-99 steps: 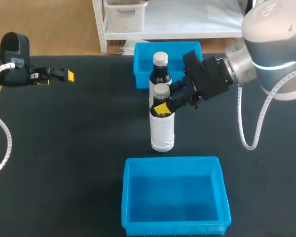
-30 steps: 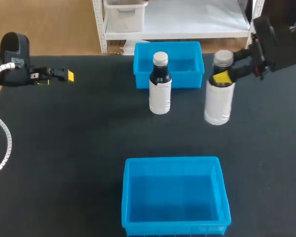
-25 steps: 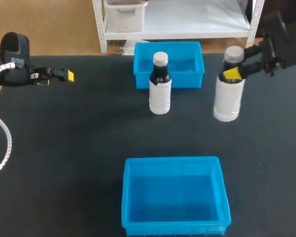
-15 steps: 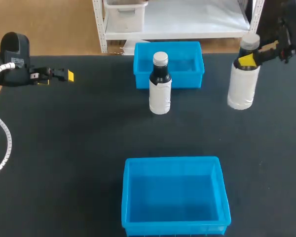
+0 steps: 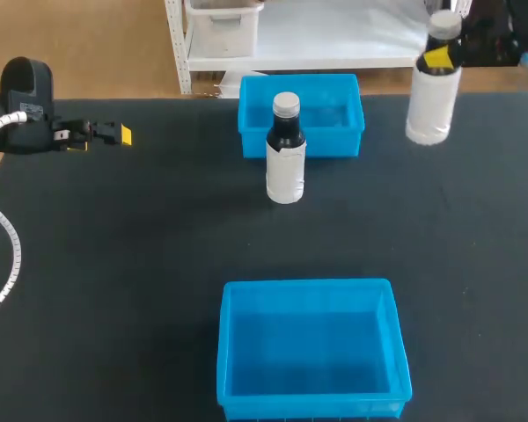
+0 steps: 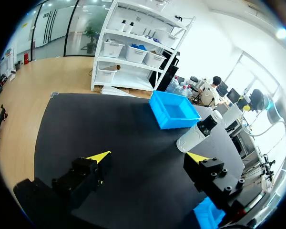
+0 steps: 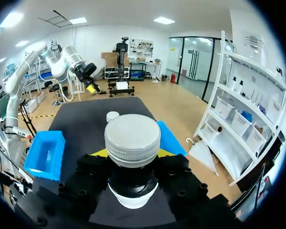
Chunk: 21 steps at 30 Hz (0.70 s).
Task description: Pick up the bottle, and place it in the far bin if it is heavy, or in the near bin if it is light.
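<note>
A dark bottle with a white label and grey cap [image 5: 433,101] hangs in the air over the table's far right, by the back edge. My right gripper [image 5: 446,57] is shut on its neck; in the right wrist view the cap [image 7: 132,138] sits between the yellow tips of the right gripper [image 7: 132,153]. A second, similar bottle [image 5: 285,154] stands upright just in front of the far blue bin [image 5: 253,110]. The near blue bin [image 5: 238,352] lies at the front middle. My left gripper [image 5: 106,134] stays open at the far left, holding nothing.
From the left wrist, the standing bottle [image 6: 196,135] and the far bin [image 6: 174,109] lie ahead of the open left gripper [image 6: 150,157], across bare black tabletop. The near bin's corner [image 6: 207,214] shows beside one finger.
My right arm has carried the bottle up and away to the right, from beside the standing bottle to the table's far right corner. The left arm and both bins have not moved.
</note>
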Available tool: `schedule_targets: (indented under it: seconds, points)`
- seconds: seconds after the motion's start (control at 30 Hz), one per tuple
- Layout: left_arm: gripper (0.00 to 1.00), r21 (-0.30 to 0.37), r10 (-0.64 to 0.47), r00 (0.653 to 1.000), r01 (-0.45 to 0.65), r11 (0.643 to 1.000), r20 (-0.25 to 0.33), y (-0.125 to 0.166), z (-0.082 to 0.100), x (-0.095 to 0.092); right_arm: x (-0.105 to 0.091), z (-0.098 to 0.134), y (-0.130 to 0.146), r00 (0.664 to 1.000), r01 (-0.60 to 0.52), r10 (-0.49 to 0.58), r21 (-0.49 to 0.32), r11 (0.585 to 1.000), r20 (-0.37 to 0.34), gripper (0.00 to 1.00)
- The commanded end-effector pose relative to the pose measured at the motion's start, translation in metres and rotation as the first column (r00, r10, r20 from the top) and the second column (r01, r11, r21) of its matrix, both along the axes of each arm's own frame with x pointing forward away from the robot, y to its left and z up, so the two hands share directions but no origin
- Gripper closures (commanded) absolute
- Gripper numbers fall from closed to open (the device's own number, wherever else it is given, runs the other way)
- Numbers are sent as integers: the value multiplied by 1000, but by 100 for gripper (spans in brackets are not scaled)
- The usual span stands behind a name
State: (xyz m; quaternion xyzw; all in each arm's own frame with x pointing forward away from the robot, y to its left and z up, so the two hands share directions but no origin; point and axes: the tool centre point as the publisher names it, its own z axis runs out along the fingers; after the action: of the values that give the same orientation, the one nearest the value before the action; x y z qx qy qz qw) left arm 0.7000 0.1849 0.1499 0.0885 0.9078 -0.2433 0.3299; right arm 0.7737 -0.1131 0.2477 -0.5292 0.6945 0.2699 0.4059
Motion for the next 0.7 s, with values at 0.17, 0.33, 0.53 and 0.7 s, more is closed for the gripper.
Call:
schedule_targets:
  seconds: [0.17, 0.33, 0.53, 0.7]
  points:
    - [0, 0, 0, 1000, 0, 1000, 0, 0, 0, 0, 60, 11, 25, 997, -82, 82, 13, 997, -15, 100]
    - [0, 0, 0, 1000, 0, 1000, 0, 0, 0, 0, 83, 8, 45, 994, -110, 111, 29, 994, -23, 100]
    - [0, 0, 0, 1000, 0, 1000, 0, 0, 0, 0, 105, -3, 79, 988, -142, 146, 71, 987, -46, 100]
    - [0, 0, 0, 1000, 0, 1000, 0, 0, 0, 0, 117, -12, 105, 982, -174, 180, 95, 980, -52, 100]
